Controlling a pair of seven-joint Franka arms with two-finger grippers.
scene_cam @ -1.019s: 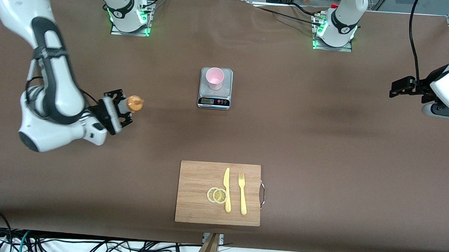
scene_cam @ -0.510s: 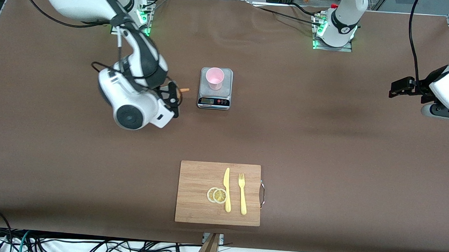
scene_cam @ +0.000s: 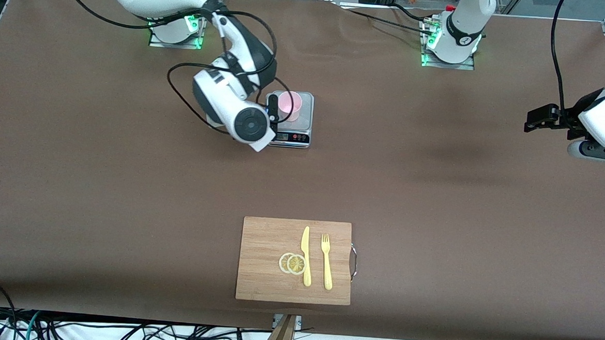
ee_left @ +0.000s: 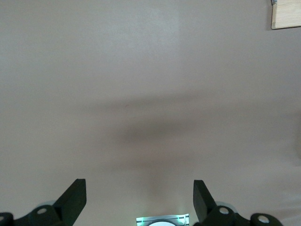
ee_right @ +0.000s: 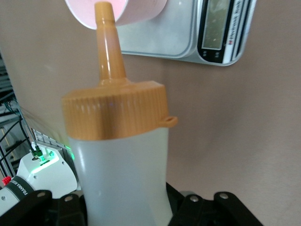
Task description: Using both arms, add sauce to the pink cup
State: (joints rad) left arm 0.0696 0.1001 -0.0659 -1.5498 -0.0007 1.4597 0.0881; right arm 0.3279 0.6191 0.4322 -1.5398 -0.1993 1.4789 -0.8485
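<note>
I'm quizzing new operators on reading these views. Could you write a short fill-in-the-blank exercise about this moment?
1. The pink cup stands on a kitchen ____.
2. The right gripper holds the sauce, whose nozzle points at the ____.
3. The left gripper waits with its fingers ____.
4. The knife and fork lie on the cutting ____.

Answers: scale; cup; open; board
</note>
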